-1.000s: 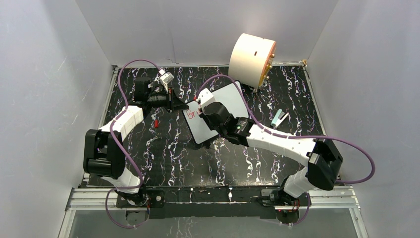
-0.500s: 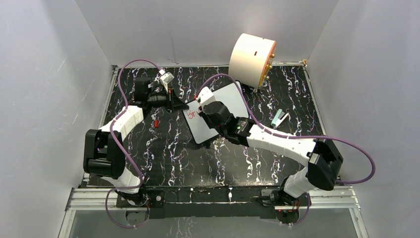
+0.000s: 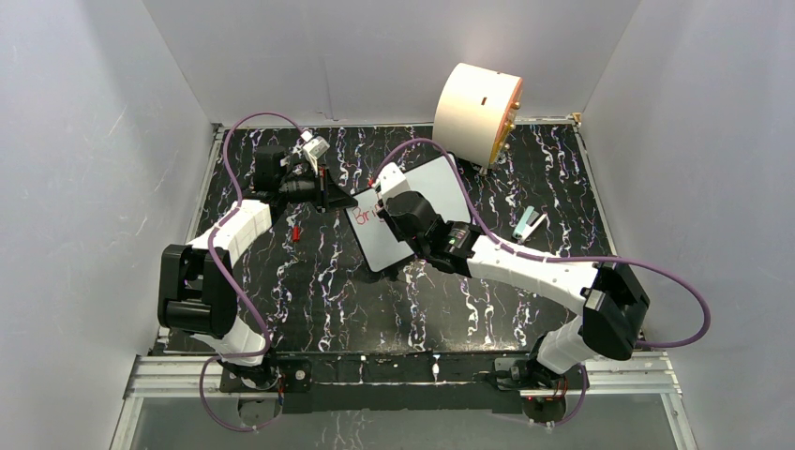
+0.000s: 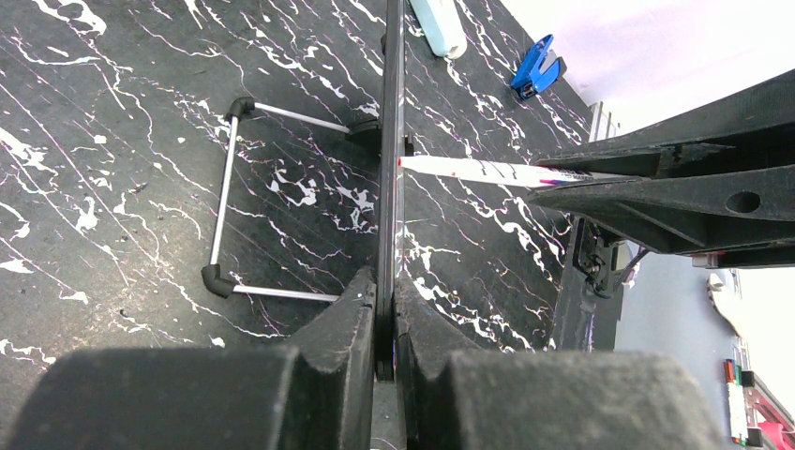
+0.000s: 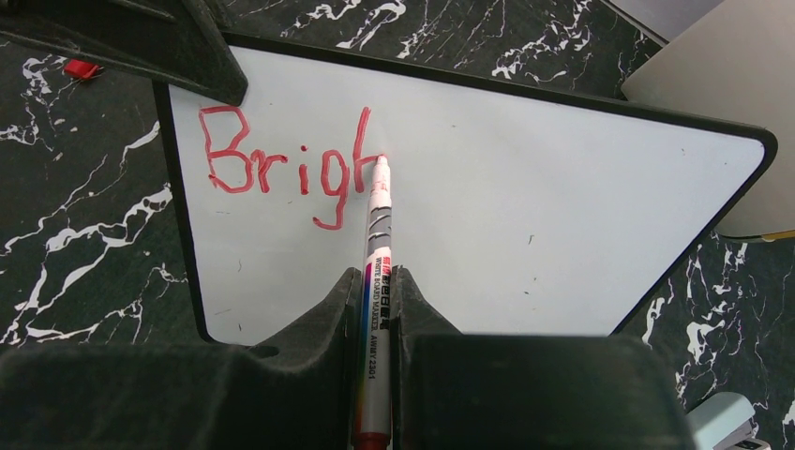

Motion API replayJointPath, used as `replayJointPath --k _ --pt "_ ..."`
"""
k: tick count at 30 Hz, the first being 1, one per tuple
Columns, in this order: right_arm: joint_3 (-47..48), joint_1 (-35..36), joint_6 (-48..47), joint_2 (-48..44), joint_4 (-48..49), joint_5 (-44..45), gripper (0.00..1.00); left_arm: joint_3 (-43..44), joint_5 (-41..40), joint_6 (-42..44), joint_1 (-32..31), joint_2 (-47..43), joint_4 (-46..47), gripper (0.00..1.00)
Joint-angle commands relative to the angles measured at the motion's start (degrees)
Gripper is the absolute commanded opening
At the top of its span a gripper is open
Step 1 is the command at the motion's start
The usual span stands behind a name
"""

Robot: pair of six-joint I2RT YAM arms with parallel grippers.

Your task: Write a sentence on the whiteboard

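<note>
Ok, whiteboard (image 5: 525,216) sits mid-table, between the two arms in the top view. It is a flat glossy white panel with a thin black rim and rounded corners. Left wrist view has it edge-on, just a thin dark line.

Left gripper (image 4: 385,278): the matte black fingers are pinched narrow on the board's edge, one on each face.

Right gripper (image 5: 378,277): clamped on the marker (image 5: 373,356), a slim white barrel with printed text and a red rear end. Its tip touches the board face.

The sentence (image 5: 281,164): thick, wet-looking red strokes near the board's corner by the left claw. It reads "Brig" plus a tall upright stroke, and the tip sits at that stroke's right side.

The wire stand (image 4: 225,197), thin metal rod with black rubber corner feet, lies on the table behind the board.

The table (image 3: 356,300) is black with white marble veining.

Elsewhere:
- big cream cylinder (image 3: 476,112) at the far edge
- small red cap (image 3: 296,232) near the left arm
- blue clip (image 4: 537,66) well off past the board
</note>
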Motion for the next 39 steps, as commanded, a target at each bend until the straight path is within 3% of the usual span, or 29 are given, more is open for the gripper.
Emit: replayJointPath --k 1,17,39 --pt "-0.04 -0.32 0.21 -1.09 1.48 1.46 0.00 -0.33 -1.32 1.76 -1.12 1.42 -4.16 0.00" --pt "-1.44 -0.30 2.46 -2.13 -1.76 0.37 0.00 -0.28 -1.41 1.76 -1.13 1.50 -4.21 0.00" --pt "-2.80 -0.51 1.22 -5.37 1.26 1.60 0.00 -0.19 -1.76 1.93 -1.13 1.58 -4.58 0.00"
